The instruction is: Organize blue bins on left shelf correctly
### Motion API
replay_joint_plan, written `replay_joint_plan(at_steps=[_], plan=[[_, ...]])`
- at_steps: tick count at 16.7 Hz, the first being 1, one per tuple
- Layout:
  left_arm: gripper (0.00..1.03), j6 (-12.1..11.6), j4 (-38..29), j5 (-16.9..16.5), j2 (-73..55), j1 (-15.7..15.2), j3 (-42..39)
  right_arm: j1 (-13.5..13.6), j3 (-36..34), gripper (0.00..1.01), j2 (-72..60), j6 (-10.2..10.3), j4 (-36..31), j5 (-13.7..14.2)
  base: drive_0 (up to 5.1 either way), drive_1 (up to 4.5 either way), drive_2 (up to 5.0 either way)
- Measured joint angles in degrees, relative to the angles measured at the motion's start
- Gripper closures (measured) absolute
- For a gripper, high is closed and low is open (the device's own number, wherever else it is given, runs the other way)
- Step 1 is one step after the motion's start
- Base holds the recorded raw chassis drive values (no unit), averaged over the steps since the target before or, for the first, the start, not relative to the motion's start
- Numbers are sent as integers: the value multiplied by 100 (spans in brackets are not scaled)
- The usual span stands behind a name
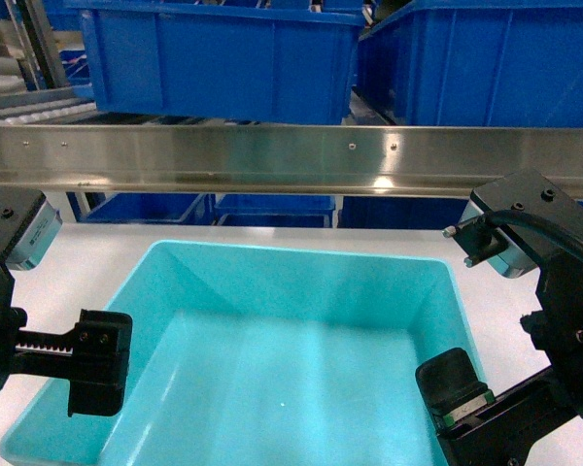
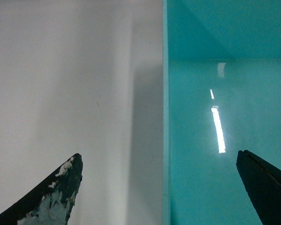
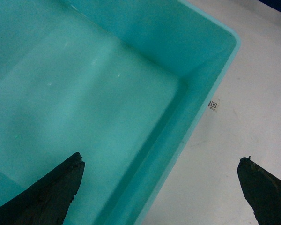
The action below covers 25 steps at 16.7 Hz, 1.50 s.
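head forward-down, wrists close overhead, all sharing turquoise bin (image 1: 291,320)

my tub (image 1: 291,320) is a plain light turquoise, glossy. the table (image 1: 87,257) under it is white. my left gripper (image 2: 161,187) has black fingers (image 2: 56,197), one flecked with pale chipped patches. the crates (image 1: 223,58) above are deep royal blue, behind a silver steel beam (image 1: 272,155).

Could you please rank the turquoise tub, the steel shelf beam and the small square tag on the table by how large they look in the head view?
1. turquoise tub, filling most of the lower frame, though nearness to the camera enlarges it.
2. steel shelf beam, a full-width but thin band.
3. The small square tag shows only in the right wrist view, so it cannot be ranked.
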State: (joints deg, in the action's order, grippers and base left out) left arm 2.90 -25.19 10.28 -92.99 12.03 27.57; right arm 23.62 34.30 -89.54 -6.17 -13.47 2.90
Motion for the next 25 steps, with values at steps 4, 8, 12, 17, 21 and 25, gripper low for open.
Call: replay_joint_plan(at_steps=[4, 8, 12, 17, 21, 25], plan=[[5, 68, 46, -111, -299, -46, 181, -44, 341, 3, -455, -168, 160, 13, 0, 0, 0], [5, 125, -17, -111, -466, -61, 286, 9, 623, 3, -605, -127, 551, -103, 0, 0, 0], [5, 122, -142, -103, -664, -61, 339, 46, 809, 3, -870, 24, 831, -249, 0, 0, 0], [5, 122, -109, -129, -977, -85, 503, 118, 955, 3, -1261, 61, 732, -168, 0, 0, 0], [5, 122, -146, -105, -1272, -83, 691, 195, 1078, 3, -1438, 68, 713, -74, 0, 0, 0], [5, 129, -52, -87, -1471, -39, 914, 177, 1147, 3, -1628, 72, 658, -9, 0, 0, 0]])
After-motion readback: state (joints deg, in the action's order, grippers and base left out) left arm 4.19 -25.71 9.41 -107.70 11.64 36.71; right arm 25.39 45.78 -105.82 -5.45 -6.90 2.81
